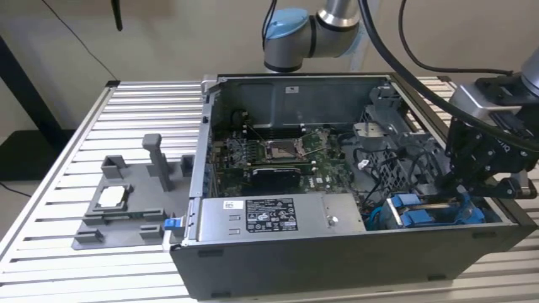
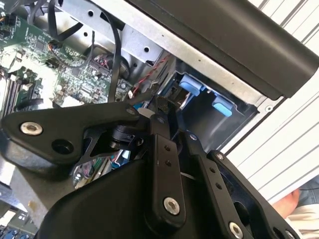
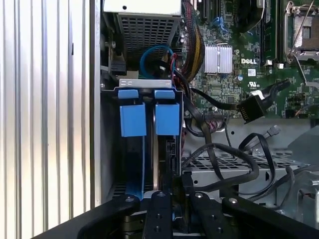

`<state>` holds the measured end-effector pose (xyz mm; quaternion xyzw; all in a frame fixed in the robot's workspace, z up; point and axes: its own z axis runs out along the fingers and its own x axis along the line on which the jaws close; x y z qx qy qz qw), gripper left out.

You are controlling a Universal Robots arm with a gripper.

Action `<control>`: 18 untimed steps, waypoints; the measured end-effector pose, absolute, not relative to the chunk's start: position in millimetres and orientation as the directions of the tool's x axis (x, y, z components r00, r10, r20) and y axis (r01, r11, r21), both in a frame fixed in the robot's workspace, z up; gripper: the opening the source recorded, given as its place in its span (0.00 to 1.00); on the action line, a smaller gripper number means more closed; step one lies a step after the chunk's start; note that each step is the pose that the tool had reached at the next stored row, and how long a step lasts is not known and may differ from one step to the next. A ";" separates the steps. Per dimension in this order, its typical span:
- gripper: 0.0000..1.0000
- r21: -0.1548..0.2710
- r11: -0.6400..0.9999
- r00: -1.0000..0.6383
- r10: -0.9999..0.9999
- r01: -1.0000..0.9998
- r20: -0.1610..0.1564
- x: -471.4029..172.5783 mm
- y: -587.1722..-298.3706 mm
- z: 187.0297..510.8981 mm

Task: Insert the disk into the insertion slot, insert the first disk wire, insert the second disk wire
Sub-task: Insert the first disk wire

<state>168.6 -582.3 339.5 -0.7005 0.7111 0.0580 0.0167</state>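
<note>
- In the exterior view, soft, even light falls from above; the slatted table (image 1: pixel 126 101) away from the gripper (image 1: pixel 463 189) is bright, with no hard shadows.
- The computer case (image 1: pixel 337 259) under the gripper is dimmer inside, and its near wall is dark.
- In the first wrist view, the slats beside the gripper wash out to near white.
- The insertion slot (image 3: pixel 133 117) ahead of the gripper sinks into shadow below its blue tabs.
- The heat sink (image 3: pixel 219 59) beyond catches glare.
</note>
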 end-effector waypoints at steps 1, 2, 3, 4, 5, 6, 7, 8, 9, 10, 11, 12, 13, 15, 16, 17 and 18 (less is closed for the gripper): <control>0.19 0.059 0.013 -0.019 -0.994 -0.998 -0.105 169.1 -582.3 339.2; 0.19 0.059 0.014 -0.020 -0.994 -0.998 -0.105 169.4 -582.3 338.9; 0.19 0.059 0.015 -0.021 -0.994 -0.998 -0.105 169.5 -582.3 338.7; 0.19 0.059 0.016 -0.022 -0.994 -0.998 -0.105 169.5 -582.1 338.4; 0.19 0.059 0.017 -0.024 -0.994 -0.998 -0.106 169.6 -581.9 338.1; 0.19 0.059 0.019 -0.025 -0.994 -0.998 -0.106 169.7 -581.7 337.6; 0.19 0.059 0.020 -0.026 -0.994 -0.998 -0.105 169.7 -581.6 337.6; 0.19 0.059 0.021 -0.028 -0.994 -0.998 -0.105 169.7 -581.6 337.4; 0.19 0.059 0.023 -0.029 -0.994 -0.998 -0.105 169.7 -581.6 337.4; 0.19 0.059 0.024 -0.030 -0.994 -0.998 -0.105 169.7 -581.5 337.0; 0.19 0.059 0.025 -0.031 -0.994 -0.998 -0.105 169.7 -581.4 336.2; 0.19 0.059 0.026 -0.032 -0.994 -0.998 -0.105 169.7 -581.5 334.8; 0.19 0.059 0.027 -0.033 -0.994 -0.998 -0.105 169.8 -581.5 333.6; 0.19 0.059 0.028 -0.034 -0.994 -0.998 -0.104 169.7 -581.5 333.0; 0.19 0.059 0.028 -0.034 -0.994 -0.998 -0.104 169.7 -581.5 332.9; 0.19 0.059 0.028 -0.034 -0.994 -0.998 -0.105 169.7 -581.5 332.8; 0.19 0.059 0.028 -0.034 -0.994 -0.998 -0.105 169.6 -581.5 332.6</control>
